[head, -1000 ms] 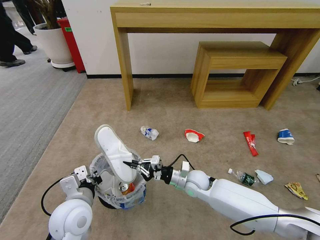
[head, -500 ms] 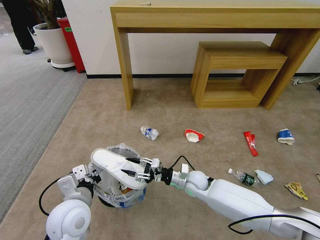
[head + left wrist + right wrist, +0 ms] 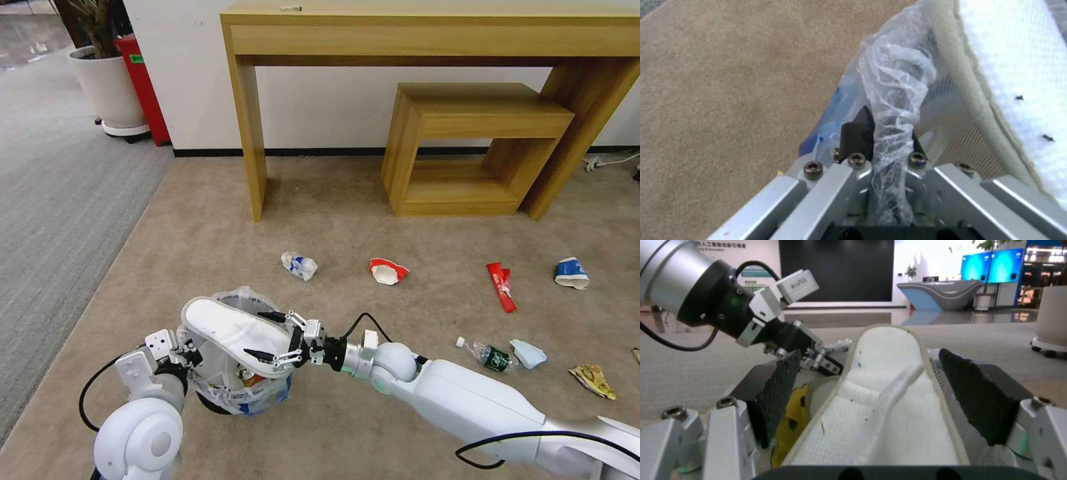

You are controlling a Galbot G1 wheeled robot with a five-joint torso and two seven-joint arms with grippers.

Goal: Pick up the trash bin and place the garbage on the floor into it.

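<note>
The right gripper (image 3: 267, 335) is seen in the lower centre of the head view with its jaws spread wide, one black textured pad on each side of a white fabric slipper (image 3: 230, 333). In the right wrist view the slipper (image 3: 889, 413) lies lengthwise between the pads (image 3: 982, 400), with a gap on both sides, so it is not clamped. The slipper rests slanted across the mouth of the small round trash bin lined with a crinkly translucent bag (image 3: 230, 393), its toe end pointing toward the upper left of the head view, its heel end at the gripper.

The left gripper (image 3: 190, 353) is set at the bin's left rim, lower left of the head view. In the left wrist view its jaws are closed on the bunched plastic liner and rim of the bin (image 3: 893, 100) (a blue patch shows through the bag beside them), with the slipper's edge (image 3: 1009, 66) at the upper right of that frame.

On the beige-brown short-pile carpet (image 3: 347, 220) the remaining litter is spread well apart from the bin: a crumpled blue-white wad (image 3: 299, 265), a crushed red-white paper cup (image 3: 387, 271), a red wrapper (image 3: 501, 285), a crushed blue-white cup (image 3: 572, 273), a small clear bottle with a dark label (image 3: 491, 356), a pale tissue (image 3: 529, 353) and a yellow wrapper (image 3: 593, 380) toward the right edge. A light wooden desk (image 3: 427, 33) and a lower wooden stool (image 3: 477, 147) stand against the wall at the top.
</note>
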